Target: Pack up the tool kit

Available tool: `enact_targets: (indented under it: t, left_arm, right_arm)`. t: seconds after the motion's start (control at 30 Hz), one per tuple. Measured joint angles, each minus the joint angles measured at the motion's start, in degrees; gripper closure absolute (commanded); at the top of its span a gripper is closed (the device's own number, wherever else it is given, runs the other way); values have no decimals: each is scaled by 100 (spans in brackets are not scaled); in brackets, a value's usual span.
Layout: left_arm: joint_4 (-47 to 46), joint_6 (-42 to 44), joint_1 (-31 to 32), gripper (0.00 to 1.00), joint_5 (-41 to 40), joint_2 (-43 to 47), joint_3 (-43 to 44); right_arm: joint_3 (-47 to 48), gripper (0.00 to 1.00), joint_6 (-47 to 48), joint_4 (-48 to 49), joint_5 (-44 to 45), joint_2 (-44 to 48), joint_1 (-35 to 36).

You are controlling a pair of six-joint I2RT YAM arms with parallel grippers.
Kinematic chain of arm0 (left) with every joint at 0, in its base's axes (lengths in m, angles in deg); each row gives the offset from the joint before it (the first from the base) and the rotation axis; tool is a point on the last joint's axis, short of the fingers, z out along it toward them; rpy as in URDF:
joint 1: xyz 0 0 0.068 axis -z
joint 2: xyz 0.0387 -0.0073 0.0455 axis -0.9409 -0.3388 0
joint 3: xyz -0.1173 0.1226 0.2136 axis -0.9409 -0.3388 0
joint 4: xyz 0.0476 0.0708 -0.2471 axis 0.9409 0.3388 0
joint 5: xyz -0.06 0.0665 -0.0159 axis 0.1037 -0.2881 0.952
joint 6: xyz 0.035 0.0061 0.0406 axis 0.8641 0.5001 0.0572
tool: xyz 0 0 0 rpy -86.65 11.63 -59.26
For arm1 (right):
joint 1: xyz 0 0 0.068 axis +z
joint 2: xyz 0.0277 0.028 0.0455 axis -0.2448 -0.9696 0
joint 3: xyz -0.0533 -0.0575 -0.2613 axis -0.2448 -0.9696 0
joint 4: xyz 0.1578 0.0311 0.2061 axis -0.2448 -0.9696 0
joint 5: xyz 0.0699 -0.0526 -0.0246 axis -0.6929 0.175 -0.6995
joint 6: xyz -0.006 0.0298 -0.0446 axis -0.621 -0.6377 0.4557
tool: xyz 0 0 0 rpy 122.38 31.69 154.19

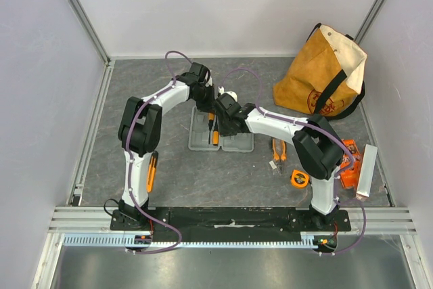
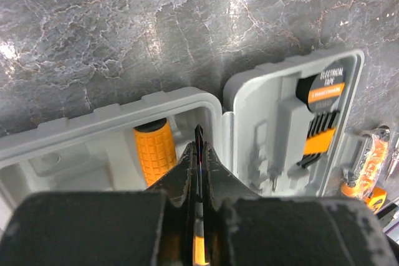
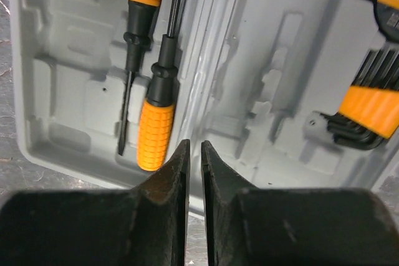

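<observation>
The grey tool kit case (image 1: 238,144) lies open in the middle of the table. My left gripper (image 1: 205,101) hangs over its middle, near the hinge, shut on a thin black screwdriver (image 2: 199,134) whose tip points into the case (image 2: 262,101). A second orange-handled screwdriver (image 3: 156,132) lies in the left half (image 3: 68,135). Orange-and-black hex keys (image 3: 368,107) and a roll of tape (image 2: 325,82) sit in the right half. My right gripper (image 1: 220,114) is over the case's middle, its jaws (image 3: 194,144) nearly together with nothing between them.
Orange pliers (image 1: 277,151), a tape measure (image 1: 300,179), an orange bit box (image 1: 348,166) and a pale bar (image 1: 367,170) lie right of the case. A tan canvas bag (image 1: 323,76) stands at the back right. An orange tool (image 1: 151,171) lies by the left arm.
</observation>
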Motion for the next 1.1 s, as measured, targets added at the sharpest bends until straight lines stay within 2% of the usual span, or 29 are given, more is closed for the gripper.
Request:
enact_targets:
  t: [0.2, 0.5, 0.53, 0.67, 0.8, 0.97, 1.1]
  left_arm:
    - [57, 0, 15, 98, 0, -81, 20]
    - [142, 0, 70, 98, 0, -81, 20]
    - [142, 0, 70, 97, 2, -81, 20]
    - [146, -2, 79, 75, -7, -81, 20]
    - [162, -22, 79, 62, 7, -44, 20]
    - [197, -31, 114, 59, -37, 33, 20]
    - [282, -33, 116, 65, -83, 142, 20]
  right_arm:
    - [0, 76, 13, -2, 15, -33, 0]
    - [0, 76, -33, -2, 136, -44, 4]
    - [0, 75, -42, -2, 142, -48, 4]
    - [0, 75, -57, -2, 164, -52, 4]
    - [0, 75, -59, -2, 221, -50, 4]
    - [0, 75, -96, -2, 293, -13, 4]
    - [-11, 77, -170, -2, 385, 50, 4]
